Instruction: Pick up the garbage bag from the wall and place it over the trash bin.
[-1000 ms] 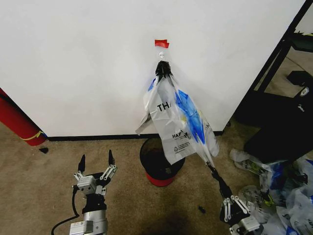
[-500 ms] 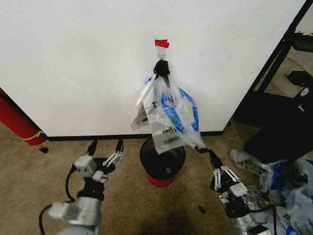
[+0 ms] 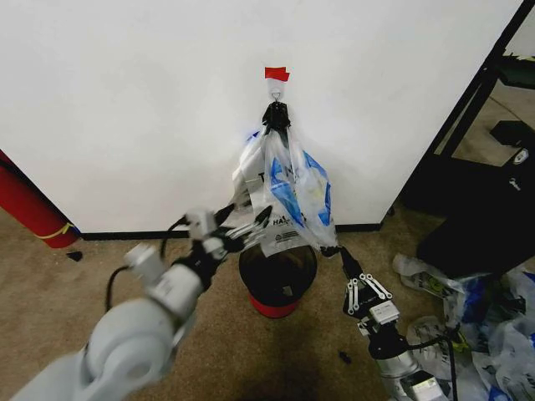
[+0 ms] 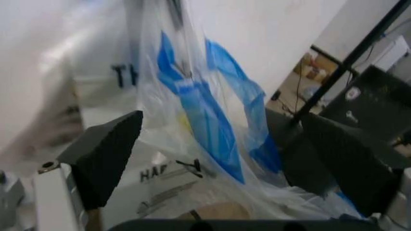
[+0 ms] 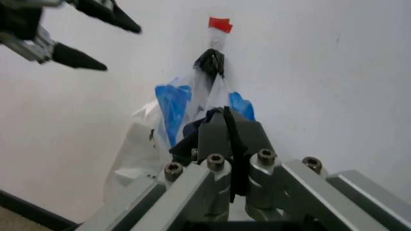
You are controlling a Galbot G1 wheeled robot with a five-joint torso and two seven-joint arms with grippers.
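Bag pickup step, by our reading. We see the garbage bag [image 3: 288, 196] hanging by its handles from a small hook [image 3: 275, 97] on the wall [image 3: 125, 109], under a strip of red tape [image 3: 277, 74]. Its lower edge hangs directly above the trash bin [image 3: 277, 280], which stands on the carpet against the baseboard.

Right gripper [image 3: 332, 248] is low beside the bin, fingers closed on the bag's bottom corner, bringing that corner in toward the bin; the right wrist view shows dark film pinched between the 2 pads.

Left gripper [image 3: 248, 221] is raised at the bag's left edge, fingers spread wide, plastic between them in the left wrist view but not yet clamped.

We judge the task early: bag on its hook, bin unlined. Next move calls for the left fingers to close on the film, then a lift to free the handles from the hook. Thin plastic may tear or slip if pulled sideways.
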